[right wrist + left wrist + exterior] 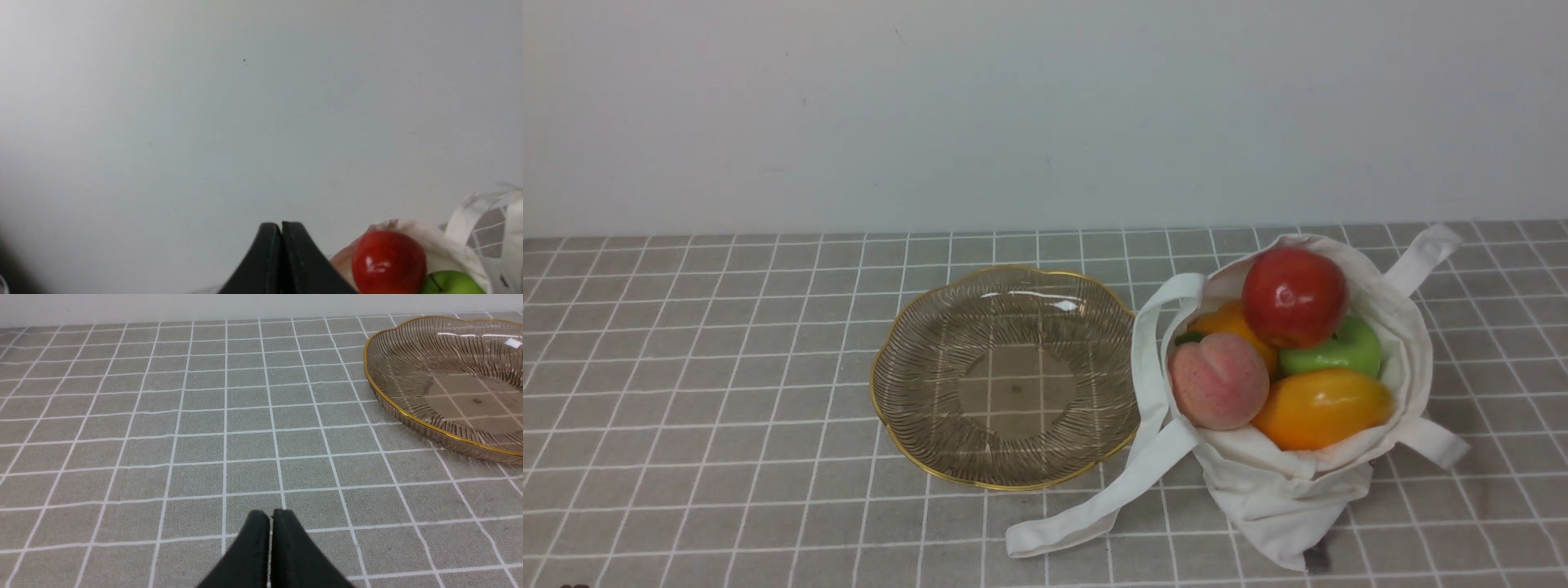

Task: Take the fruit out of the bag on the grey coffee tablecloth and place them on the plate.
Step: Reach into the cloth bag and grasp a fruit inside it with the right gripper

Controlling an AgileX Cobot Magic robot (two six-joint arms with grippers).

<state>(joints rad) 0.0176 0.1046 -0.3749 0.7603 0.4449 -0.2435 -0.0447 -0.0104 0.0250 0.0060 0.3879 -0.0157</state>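
Note:
The off-white bag point(1282, 490) lies open on the grey checked tablecloth point(727, 392) at the right. In it are a red apple point(1294, 297) on top, a green apple point(1339, 349), a pink peach point(1218, 380), a mango point(1321, 407) at the front and a second mango point(1232, 322) mostly hidden behind the peach. The glass plate point(1005, 482) with a gold rim sits empty to the bag's left. Neither gripper shows in the front view. My left gripper point(270, 516) is shut and empty above bare cloth beside the plate point(392, 408). My right gripper point(281, 228) is shut and empty, held high and well away from the red apple point(388, 261) and green apple point(453, 283).
A plain pale wall point(1045, 106) stands behind the table. One long white strap point(1094, 506) of the bag trails forward on the cloth in front of the plate's right edge. Another strap point(1421, 257) sticks out at the bag's far right.

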